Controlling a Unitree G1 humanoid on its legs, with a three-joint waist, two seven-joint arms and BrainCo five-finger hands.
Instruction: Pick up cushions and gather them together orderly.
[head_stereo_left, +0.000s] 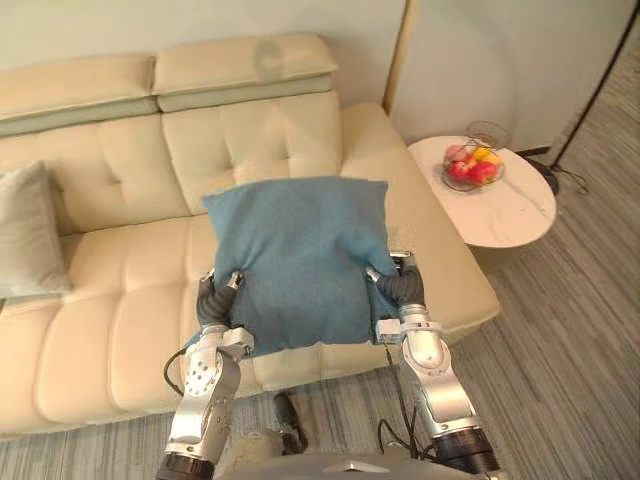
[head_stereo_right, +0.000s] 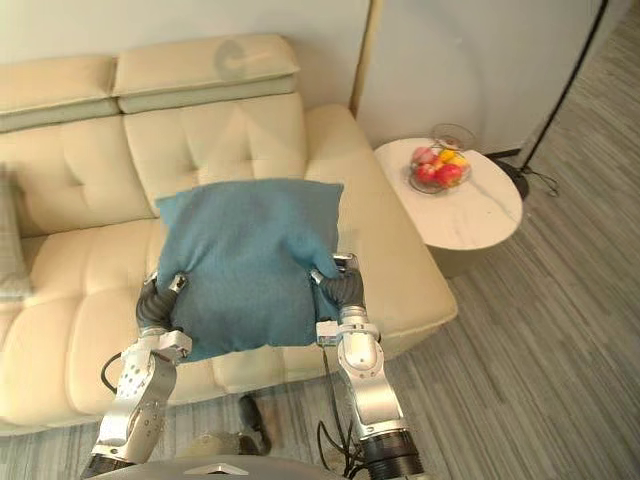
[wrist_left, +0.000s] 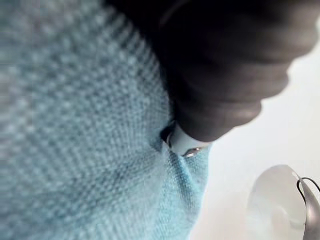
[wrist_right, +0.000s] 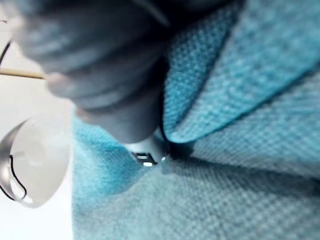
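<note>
A blue cushion (head_stereo_left: 295, 260) is held up between the two robot hands, in front of the right-hand part of a cream sofa (head_stereo_left: 120, 320). Whether its far edge touches the seat cannot be told. The left robot hand (head_stereo_left: 213, 302) is clamped on the cushion's lower left edge and the right robot hand (head_stereo_left: 402, 286) on its lower right edge, each with its thumb on the near face of the cloth. In the left wrist view a silver fingertip (wrist_left: 184, 144) is seen pressed into the blue weave, and in the right wrist view a fold of the fabric is pinched at a fingertip (wrist_right: 146, 152). A grey cushion (head_stereo_left: 28, 235) is propped against the sofa's back at the far left, well apart from the blue one. To the right of the sofa a round white table (head_stereo_left: 520, 215) is seen on the grey striped floor (head_stereo_left: 570, 350), with a wire basket (head_stereo_left: 473, 166) of fruit on it.
</note>
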